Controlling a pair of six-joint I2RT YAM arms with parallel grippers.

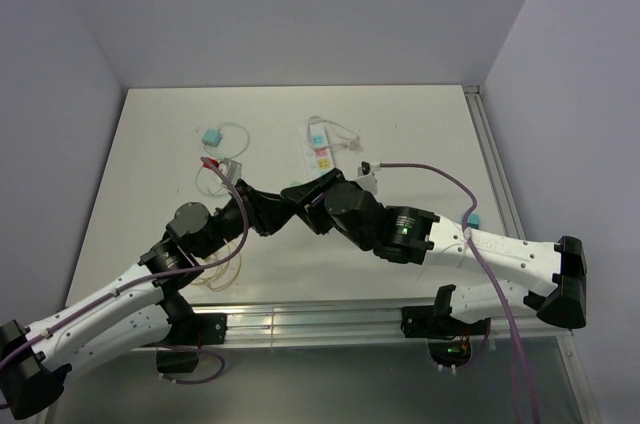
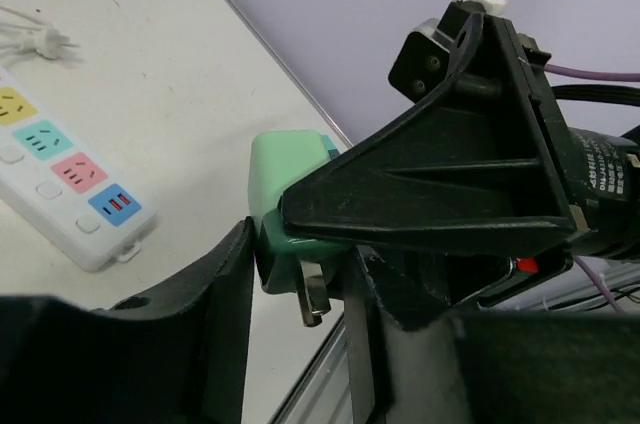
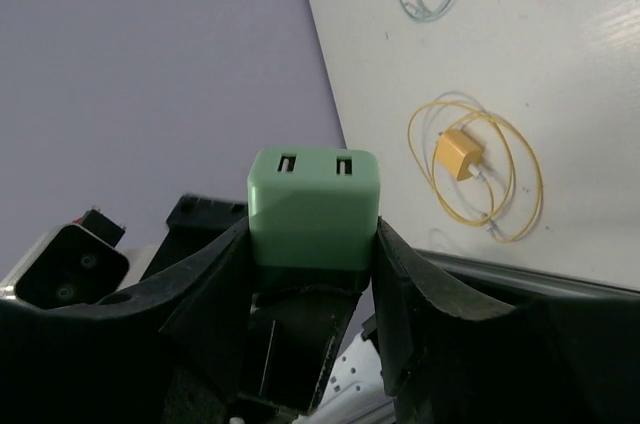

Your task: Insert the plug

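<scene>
The plug [image 2: 290, 169] is a mint-green charger block with two slots on its back face [image 3: 313, 206] and metal prongs [image 2: 313, 296] pointing down. My right gripper [image 3: 313, 234] is shut on its sides. My left gripper [image 2: 300, 264] has its two fingers pressed against the darker green pronged end, so both grippers hold the plug above the table. In the top view the two grippers meet at mid-table, left [image 1: 262, 212] and right [image 1: 305, 194], and hide the plug. The white power strip [image 2: 60, 174] with coloured sockets lies flat on the table beyond them [image 1: 318, 149].
A yellow charger with a coiled yellow cable [image 3: 460, 154] lies near the table's front edge [image 1: 215, 269]. A teal charger [image 1: 212, 136] sits at the back left. A metal rail [image 1: 490, 164] runs along the right edge.
</scene>
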